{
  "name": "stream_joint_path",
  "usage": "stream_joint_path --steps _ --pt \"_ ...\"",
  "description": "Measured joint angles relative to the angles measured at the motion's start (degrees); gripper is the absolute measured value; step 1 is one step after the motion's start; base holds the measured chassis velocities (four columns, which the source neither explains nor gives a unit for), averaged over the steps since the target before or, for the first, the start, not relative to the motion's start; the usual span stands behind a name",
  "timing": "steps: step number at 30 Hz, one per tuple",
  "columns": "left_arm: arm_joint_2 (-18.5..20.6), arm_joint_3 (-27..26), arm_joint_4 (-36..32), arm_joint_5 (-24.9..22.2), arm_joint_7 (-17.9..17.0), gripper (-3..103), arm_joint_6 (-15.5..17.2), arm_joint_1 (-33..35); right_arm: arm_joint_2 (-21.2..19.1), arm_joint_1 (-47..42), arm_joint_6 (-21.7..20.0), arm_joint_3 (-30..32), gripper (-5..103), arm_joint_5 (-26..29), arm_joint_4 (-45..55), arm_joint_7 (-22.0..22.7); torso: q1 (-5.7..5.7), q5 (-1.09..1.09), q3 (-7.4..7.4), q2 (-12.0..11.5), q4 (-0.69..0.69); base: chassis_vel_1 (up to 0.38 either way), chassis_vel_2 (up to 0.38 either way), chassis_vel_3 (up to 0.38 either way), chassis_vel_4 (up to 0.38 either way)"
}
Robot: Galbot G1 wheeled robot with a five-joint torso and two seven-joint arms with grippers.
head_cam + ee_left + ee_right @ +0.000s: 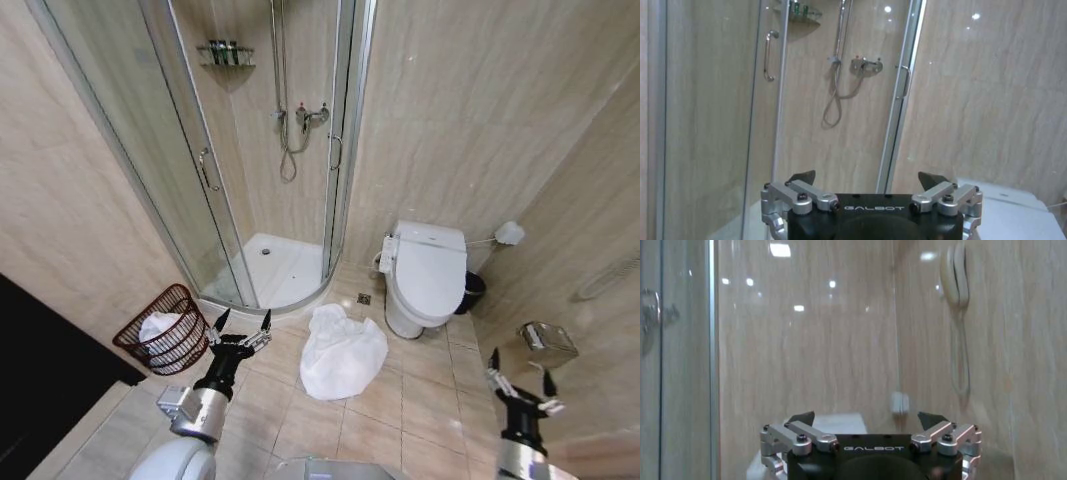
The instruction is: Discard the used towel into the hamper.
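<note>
While both arms are raised clear of the floor, nothing is grasped: each end effector is released and empty, a stance suited to approach rather than carrying. Largest of the task items, the towel [343,352] lies crumpled on the floor tiles, between the shower enclosure [262,150] and the toilet [428,274]. It is just right of the left end effector [240,329]. The hamper [165,328] stands at the left wall, just left of that end effector, already holding something white. The right end effector [520,381] hovers at near right, well apart from the towel.
</note>
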Motion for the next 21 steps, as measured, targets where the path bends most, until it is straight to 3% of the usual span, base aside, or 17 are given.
stream_joint_path --steps 6,12,16,21 --pt "0.02 0.00 0.00 0.00 0.00 100 0.00 0.00 -0.87 3.84 2.84 -0.55 100 -1.26 -11.00 -1.54 -0.76 -0.02 -0.97 -1.73 -0.01 0.000 0.000 0.000 0.000" --pt "0.00 0.00 0.00 0.00 0.00 100 0.00 0.00 -2.79 10.52 10.77 -0.43 100 -4.81 -29.22 -2.82 -1.75 -0.02 -2.18 -3.94 0.00 0.000 0.000 0.000 0.000" --pt "0.01 0.00 0.00 0.00 0.00 100 0.00 0.00 -3.46 12.64 12.02 0.09 100 -7.40 -36.59 -3.07 -2.31 -0.02 -2.86 -5.18 -0.01 0.000 0.000 0.000 0.000" --pt "0.01 0.00 0.00 0.00 0.00 100 0.00 0.00 -3.60 12.89 12.03 0.07 100 -6.61 -38.13 -4.51 -2.85 -0.03 -3.49 -6.35 0.00 0.000 0.000 0.000 0.000"
